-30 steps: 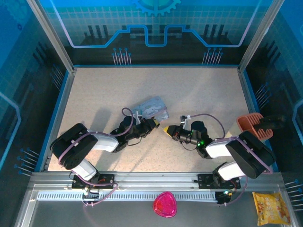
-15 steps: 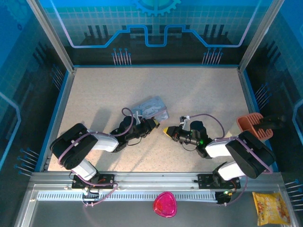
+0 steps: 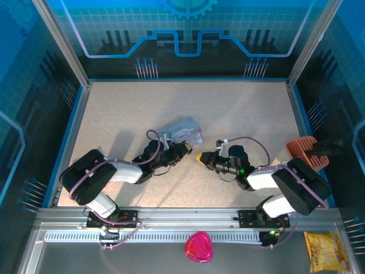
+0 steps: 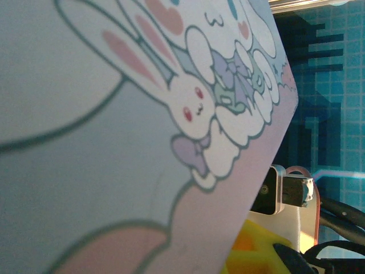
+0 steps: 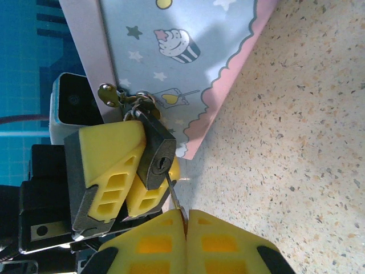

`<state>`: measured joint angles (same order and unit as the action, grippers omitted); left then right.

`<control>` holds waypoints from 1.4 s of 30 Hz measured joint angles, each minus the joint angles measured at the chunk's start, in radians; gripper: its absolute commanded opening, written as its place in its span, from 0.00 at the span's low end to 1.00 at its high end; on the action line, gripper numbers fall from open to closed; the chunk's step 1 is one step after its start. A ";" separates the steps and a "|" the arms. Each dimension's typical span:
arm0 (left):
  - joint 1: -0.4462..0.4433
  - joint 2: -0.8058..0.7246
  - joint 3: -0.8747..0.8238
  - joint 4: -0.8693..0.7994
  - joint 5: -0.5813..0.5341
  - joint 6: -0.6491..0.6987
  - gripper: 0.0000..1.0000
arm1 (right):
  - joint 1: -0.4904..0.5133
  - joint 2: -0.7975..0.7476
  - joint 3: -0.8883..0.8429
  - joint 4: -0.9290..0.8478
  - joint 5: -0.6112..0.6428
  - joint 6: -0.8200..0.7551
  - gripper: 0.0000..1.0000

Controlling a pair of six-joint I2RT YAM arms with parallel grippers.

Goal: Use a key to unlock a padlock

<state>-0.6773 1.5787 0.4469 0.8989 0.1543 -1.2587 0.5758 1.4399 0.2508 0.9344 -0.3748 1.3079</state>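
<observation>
The padlock (image 5: 154, 149), dark and squarish, hangs by its thin shackle from the hasp (image 5: 108, 94) of a grey tin (image 5: 171, 51) printed with cartoons. The left gripper's yellow fingers (image 5: 108, 162) are shut on the padlock's body, with the keyhole facing my right gripper (image 5: 186, 220). That gripper is shut on the slim key (image 5: 174, 194), whose tip sits at the keyhole. From above, the left gripper (image 3: 185, 149) and right gripper (image 3: 199, 156) nearly meet just below the tin (image 3: 183, 130). In the left wrist view the tin's bunny lid (image 4: 142, 114) is very close.
An orange scoop-like thing (image 3: 300, 147) lies at the table's right edge beside the right arm. A pink object (image 3: 198, 246) and a yellow packet (image 3: 326, 251) lie in front of the rail. Blue walls enclose the speckled table (image 3: 239, 108).
My right gripper has stayed still at the padlock with the key. The left arm and the tin have stayed put.
</observation>
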 measured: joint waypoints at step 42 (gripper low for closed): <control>-0.006 -0.054 -0.006 -0.040 -0.003 0.000 0.00 | -0.001 -0.039 0.000 -0.010 0.000 -0.006 0.00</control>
<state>-0.6838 1.5249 0.4404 0.8589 0.1516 -1.2583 0.5751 1.4006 0.2508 0.9245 -0.3752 1.3018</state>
